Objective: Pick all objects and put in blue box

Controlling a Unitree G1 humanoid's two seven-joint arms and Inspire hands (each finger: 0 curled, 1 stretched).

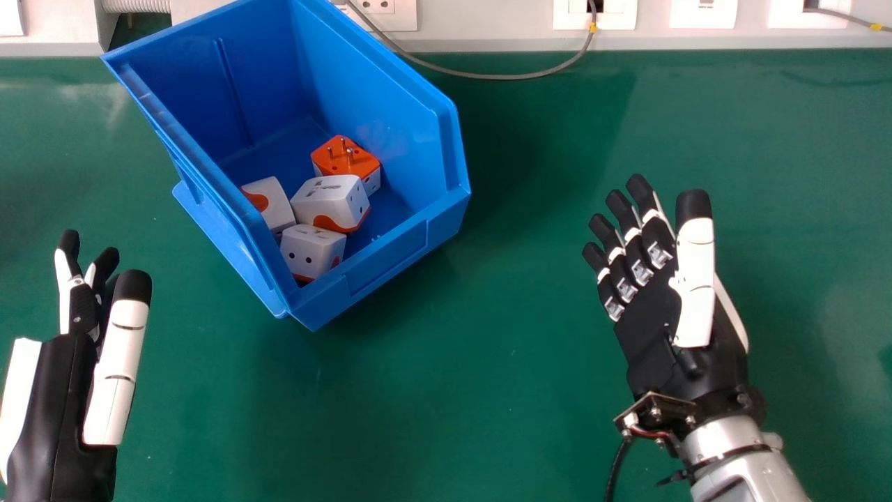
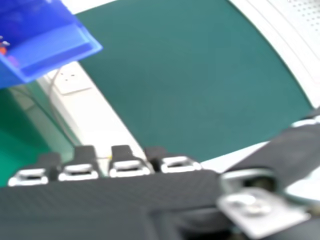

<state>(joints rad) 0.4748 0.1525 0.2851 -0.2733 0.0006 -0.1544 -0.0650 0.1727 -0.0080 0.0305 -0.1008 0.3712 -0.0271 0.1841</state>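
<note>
The blue box [image 1: 387, 263] stands on the green tabletop [image 1: 446, 397], near its far edge and left of the middle. Inside, four plug adapters sit close together towards the box's near corner: an orange-topped one [image 1: 355, 162] with pins up is farthest, a white one [image 1: 327, 199] in the middle, another [image 1: 310, 249] nearest that corner, and a fourth [image 1: 276, 203] partly hidden by the left wall. The left hand [image 1: 52, 411] and right hand [image 1: 648, 331] are open and empty, fingers extended, either side of the box.
</note>
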